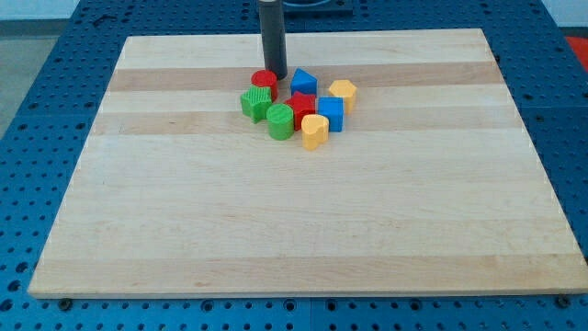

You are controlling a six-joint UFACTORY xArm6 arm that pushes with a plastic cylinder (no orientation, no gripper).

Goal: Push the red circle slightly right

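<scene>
The red circle sits at the top left of a tight cluster of blocks on the wooden board. My tip stands just to the right of and slightly behind the red circle, touching or nearly touching its upper right edge, between it and a blue triangular block. A green block lies just below the red circle.
The cluster also holds a green cylinder, a red star-like block, a blue cube, a yellow heart-like block and a yellow block. A blue perforated table surrounds the board.
</scene>
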